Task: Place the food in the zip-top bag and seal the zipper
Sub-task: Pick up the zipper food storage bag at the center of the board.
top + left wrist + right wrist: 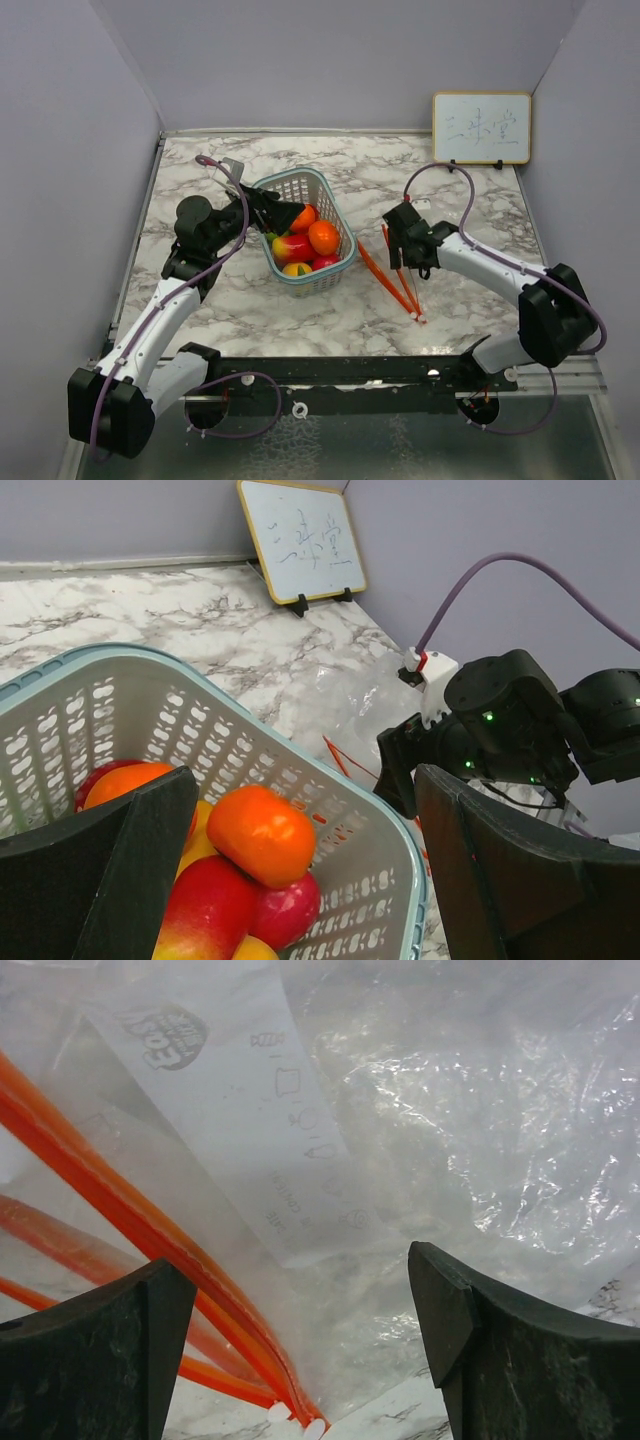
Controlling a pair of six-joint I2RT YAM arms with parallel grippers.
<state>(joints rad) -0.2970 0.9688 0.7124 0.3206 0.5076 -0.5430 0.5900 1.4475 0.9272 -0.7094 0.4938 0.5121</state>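
Centrally, we see the fruits (305, 245), glossy red, orange and yellow toys, heaped in a teal lattice basket (296, 180) on the marble table (200, 300). Just right of the basket lies the bag (450, 1110), clear and flat on the table, its orange zipper (388, 281) nearest the basket, the two strips seeming to part at the far end.

Our left gripper (265, 215) hovers at the basket with its jaws wide and nothing held; from its wrist view both fingers sit above the basket, no wall between them. Our right gripper (405, 255) hangs low over the bag, jaws also spread wide and empty.

We judge the fruits light, hard and smooth, so likely to slip or roll. The topmost orange one, taken across its middle, looks easiest. The bag seems thin, limp and slippery; its zipper is the stiffest part and the surest place to pinch.

In the way are the basket's tall wall between fruits and bag, and our right arm crowding the bag's mouth. A small whiteboard (481, 127) stands at the far right, well clear.
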